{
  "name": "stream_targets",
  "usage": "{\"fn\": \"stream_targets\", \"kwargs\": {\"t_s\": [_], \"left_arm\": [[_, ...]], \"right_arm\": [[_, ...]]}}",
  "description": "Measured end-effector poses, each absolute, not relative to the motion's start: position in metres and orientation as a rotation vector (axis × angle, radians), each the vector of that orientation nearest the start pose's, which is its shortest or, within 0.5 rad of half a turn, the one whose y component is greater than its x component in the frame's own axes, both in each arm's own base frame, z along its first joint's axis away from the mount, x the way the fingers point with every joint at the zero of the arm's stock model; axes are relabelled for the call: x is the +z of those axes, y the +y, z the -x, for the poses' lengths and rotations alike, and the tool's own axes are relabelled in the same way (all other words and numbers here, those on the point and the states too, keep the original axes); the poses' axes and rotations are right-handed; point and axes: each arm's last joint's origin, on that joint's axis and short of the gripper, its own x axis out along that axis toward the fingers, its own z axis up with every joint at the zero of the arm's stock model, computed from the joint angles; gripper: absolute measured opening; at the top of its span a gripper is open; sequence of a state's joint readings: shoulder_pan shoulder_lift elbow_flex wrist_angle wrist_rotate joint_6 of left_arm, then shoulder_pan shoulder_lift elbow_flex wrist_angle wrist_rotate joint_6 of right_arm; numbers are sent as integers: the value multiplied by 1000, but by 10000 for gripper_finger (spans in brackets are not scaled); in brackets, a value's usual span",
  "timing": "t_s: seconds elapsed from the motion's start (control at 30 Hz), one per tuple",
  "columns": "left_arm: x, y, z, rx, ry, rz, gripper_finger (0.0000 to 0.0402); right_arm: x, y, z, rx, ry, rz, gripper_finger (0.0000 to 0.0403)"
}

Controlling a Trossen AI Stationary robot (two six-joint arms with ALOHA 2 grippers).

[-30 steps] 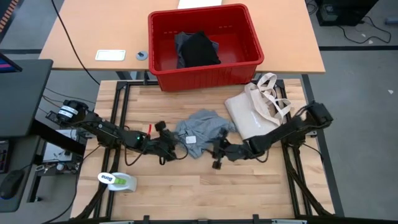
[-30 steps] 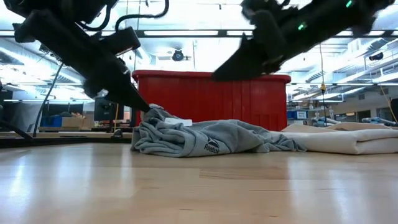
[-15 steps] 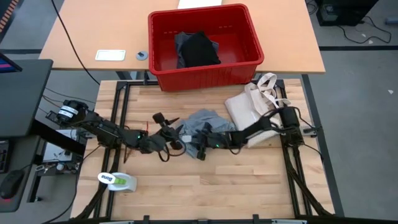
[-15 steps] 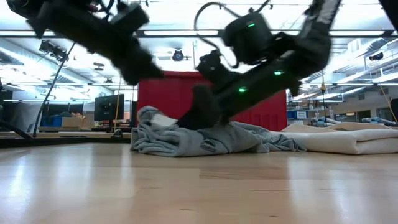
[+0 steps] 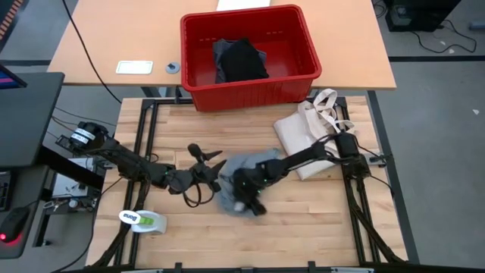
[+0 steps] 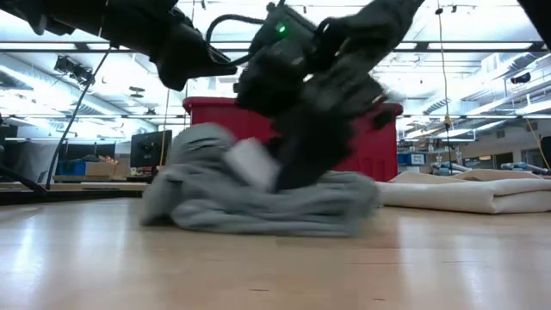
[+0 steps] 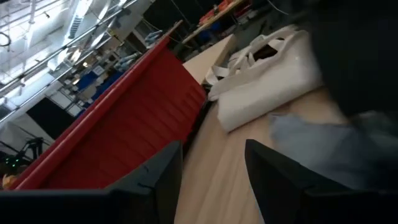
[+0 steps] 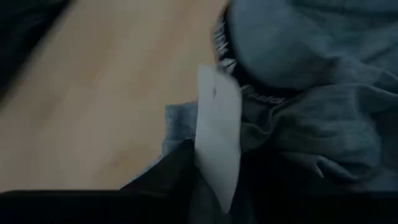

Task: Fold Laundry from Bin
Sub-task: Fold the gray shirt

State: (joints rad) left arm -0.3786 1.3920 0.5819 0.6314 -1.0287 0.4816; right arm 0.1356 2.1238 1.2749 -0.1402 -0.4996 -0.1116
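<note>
On the table (image 5: 318, 227), the right end effector (image 5: 244, 199) has dragged the T-shirt (image 5: 231, 201) forward.

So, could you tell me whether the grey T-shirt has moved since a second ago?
Yes. The grey T-shirt has been dragged away from the red bin, toward the table's near edge.

A pale wooden surface (image 5: 303, 227) sits in a black frame on grey floor (image 5: 432, 114). Behind it stands a tan desk (image 5: 114, 38). Long ceiling lights (image 6: 482, 47) brighten the room; a monitor (image 6: 148, 148) stands far back.
</note>
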Motion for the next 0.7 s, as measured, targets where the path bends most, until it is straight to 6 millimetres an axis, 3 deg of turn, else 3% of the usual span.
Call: {"fn": "stream_targets", "kwargs": {"t_s": [0.1, 0.2, 0.3, 0.47, 0.57, 0.7], "left_arm": [[212, -76, -257, 606, 299, -574, 180], [211, -76, -257, 594, 296, -562, 180], [211, -77, -258, 554, 281, -533, 180], [206, -78, -262, 291, 254, -415, 180], [203, -75, -266, 74, 252, -289, 180], [197, -66, -269, 12, 300, -204, 180]], "right_arm": [[130, 91, -390, 702, 1055, -111, 152], [168, 110, -369, 631, 1088, -54, 150], [209, 130, -347, 488, 1024, 70, 147], [248, 150, -316, 129, 915, 141, 145], [248, 146, -305, -9, 960, 50, 145], [217, 140, -291, -69, 1080, 5, 145]]}}
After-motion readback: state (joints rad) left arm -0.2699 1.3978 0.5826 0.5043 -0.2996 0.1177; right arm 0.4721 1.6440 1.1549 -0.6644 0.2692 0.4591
